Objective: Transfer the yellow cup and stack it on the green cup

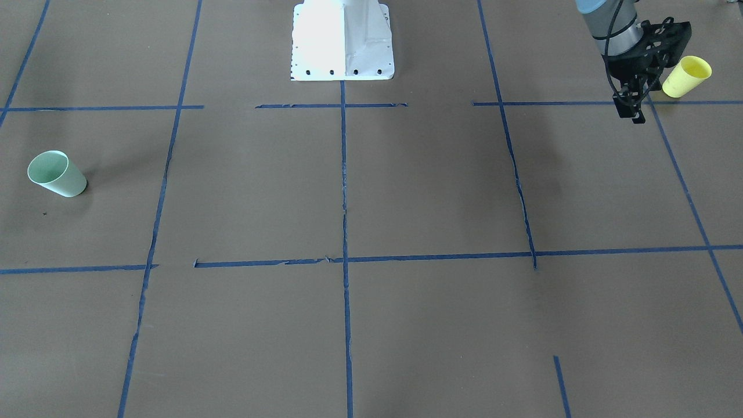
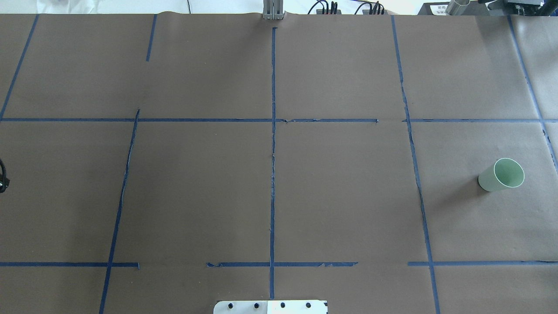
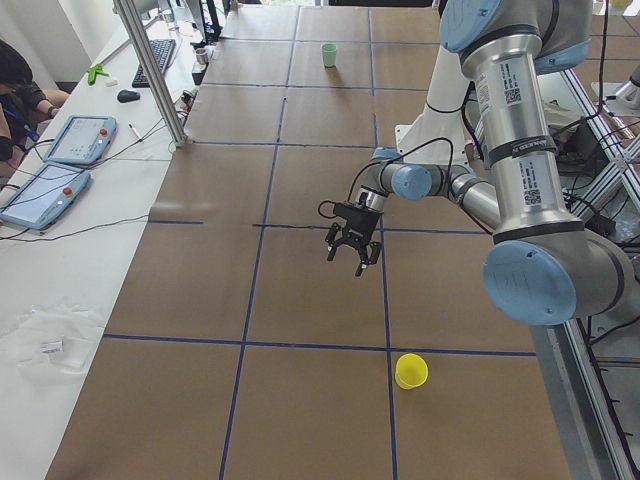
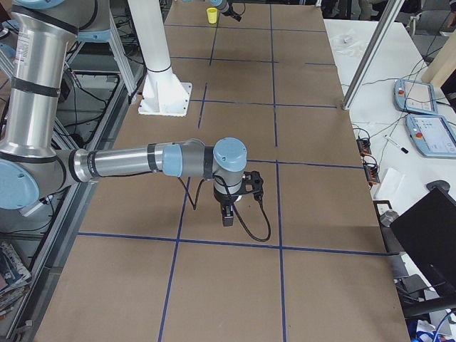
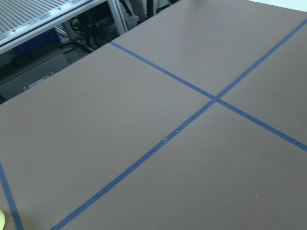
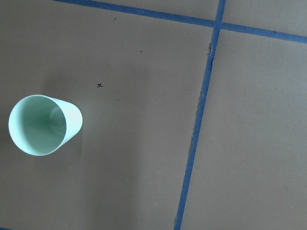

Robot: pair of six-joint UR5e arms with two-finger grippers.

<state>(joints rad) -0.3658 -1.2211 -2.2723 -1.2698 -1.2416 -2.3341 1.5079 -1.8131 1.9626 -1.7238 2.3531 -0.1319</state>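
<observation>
The yellow cup [image 1: 686, 76] stands upright, mouth up, near the table's edge on my left side; it also shows in the exterior left view [image 3: 411, 371], and a sliver of it shows in the left wrist view [image 5: 1, 220]. My left gripper [image 1: 634, 110] hangs above the table beside it, apart from it, open and empty, fingers spread [image 3: 350, 256]. The green cup [image 1: 57, 173] stands upright on my right side [image 2: 501, 174]. The right wrist view looks down on it [image 6: 43, 124]. My right gripper [image 4: 227, 216] hovers above the table; it is open.
Brown paper with a grid of blue tape lines [image 1: 343, 261] covers the table. The white robot base plate [image 1: 342, 40] sits at the middle of my side. Tablets and cables [image 4: 424, 107] lie on the white bench across from me.
</observation>
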